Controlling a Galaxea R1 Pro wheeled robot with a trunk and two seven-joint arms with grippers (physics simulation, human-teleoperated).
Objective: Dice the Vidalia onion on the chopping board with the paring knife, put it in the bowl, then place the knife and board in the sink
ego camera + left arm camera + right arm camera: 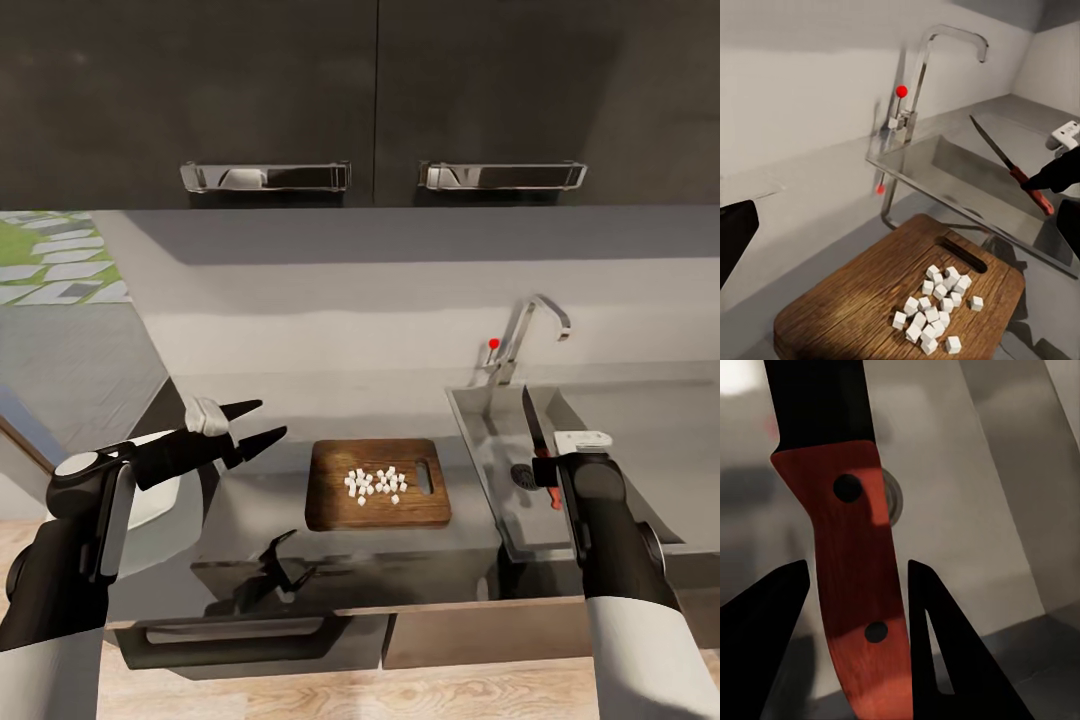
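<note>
Over the sink, our right gripper has its jaws pinching the red handle of the paring knife, one dark finger on each side of the handle; from the head camera the knife hangs above the basin with its dark blade pointing toward the back wall and the drain hole just beside it. Our left gripper hovers above the grey worktop with its jaws spread and nothing between them, its fingers pointing toward the chopping board. We see the board lying flat on the worktop between the left gripper and the sink, its slot handle at the sink end, with the diced onion heaped in small white cubes near its middle. A white bowl shows partly behind our left arm. Behind the sink stands the chrome tap with its red-tipped lever.
</note>
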